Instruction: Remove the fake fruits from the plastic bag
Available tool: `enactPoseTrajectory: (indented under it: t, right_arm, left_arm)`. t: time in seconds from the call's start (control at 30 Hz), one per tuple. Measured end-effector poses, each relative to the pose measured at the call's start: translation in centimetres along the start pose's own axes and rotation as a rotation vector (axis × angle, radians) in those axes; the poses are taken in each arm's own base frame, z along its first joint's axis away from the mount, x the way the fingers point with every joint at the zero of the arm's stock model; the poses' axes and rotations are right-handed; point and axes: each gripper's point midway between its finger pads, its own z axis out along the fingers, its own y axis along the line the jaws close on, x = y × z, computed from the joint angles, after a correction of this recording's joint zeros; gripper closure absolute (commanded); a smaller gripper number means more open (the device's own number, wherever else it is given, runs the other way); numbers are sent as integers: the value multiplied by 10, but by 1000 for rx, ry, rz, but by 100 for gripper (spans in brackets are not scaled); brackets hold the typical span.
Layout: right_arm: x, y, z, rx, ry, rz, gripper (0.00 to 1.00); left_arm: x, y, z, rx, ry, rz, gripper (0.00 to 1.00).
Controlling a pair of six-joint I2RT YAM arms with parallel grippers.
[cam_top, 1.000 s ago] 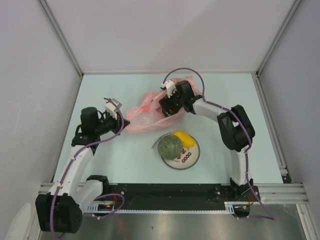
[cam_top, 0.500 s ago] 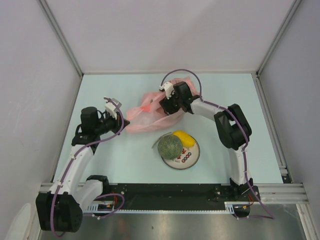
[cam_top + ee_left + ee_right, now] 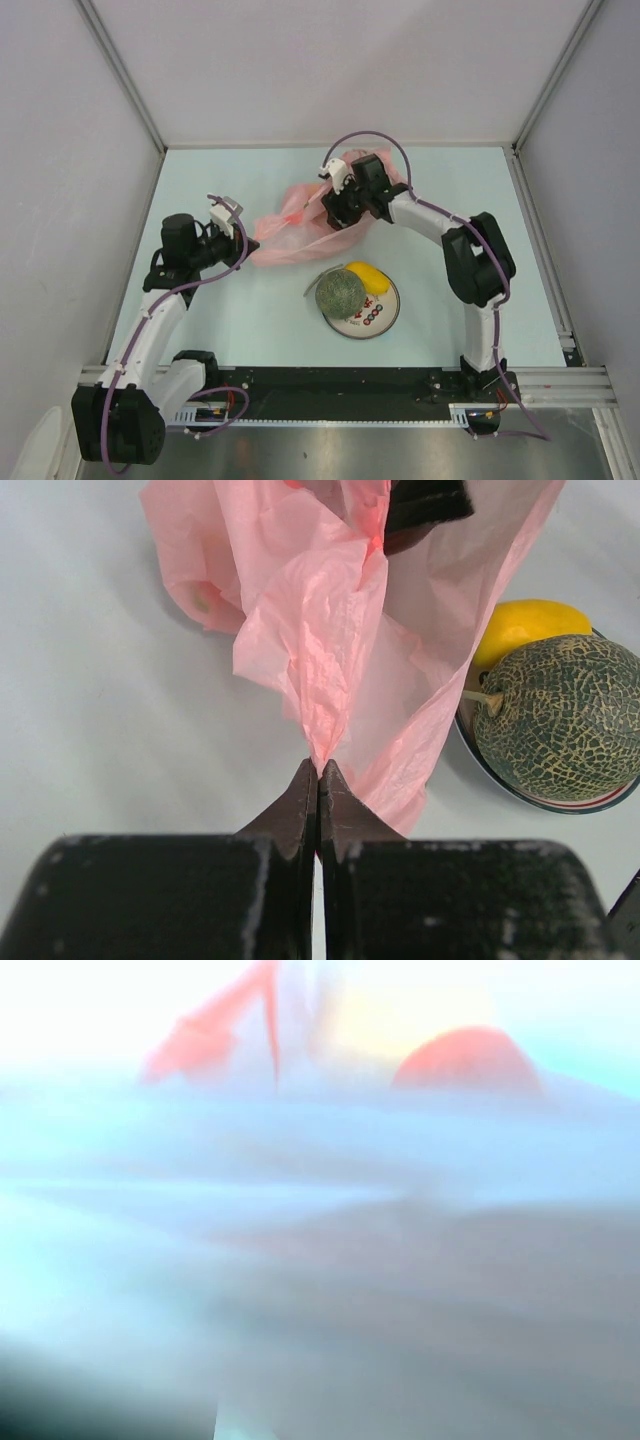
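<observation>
Left wrist view tells the most. The left hand [image 3: 318, 775] is clenched on a pleat of the bag [image 3: 320, 640], its two tips pressed together at bottom centre with pink film pinched between them. From there the bag fans up the frame, crinkled and see-through. I'd judge it very light, limp and slippery. A pinch on a gathered fold or a handle loop seems the sensible hold. Any pull would likely drag the whole bag over the bench [image 3: 200, 180] unless one end is anchored, as it is here.

At the right of that frame the melon [image 3: 565, 715] and a yellow fruit [image 3: 525, 625] sit on the plate [image 3: 500, 780], out of the bag. The bag's lower edge lies at the plate's rim. The melon looks rigid and bulky, best taken across its middle, I'd guess.

In the top view the bag lies mid-frame, above the plate. It runs from the left hand at its lower-left corner up to the right hand [image 3: 332, 213], which is sunk into its upper-right end. Whether that hand is released or grasping I cannot tell, because film hides its tips. The right wrist view is a blur with only a reddish-orange round patch [image 3: 465, 1055] at upper right, perhaps a fruit inside.
</observation>
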Motion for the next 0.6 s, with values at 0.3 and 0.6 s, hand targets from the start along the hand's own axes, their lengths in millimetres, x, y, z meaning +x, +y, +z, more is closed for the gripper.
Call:
enactPoseTrajectory:
  t: [0.3, 0.6]
  right_arm:
    - [-80, 10, -75, -42, -207, -5, 61]
    - [-100, 47, -132, -135, -277, -21, 62]
  left_arm:
    - [-1, 0, 0, 0, -3, 1, 100]
    - [0, 1, 1, 0, 0, -1, 100]
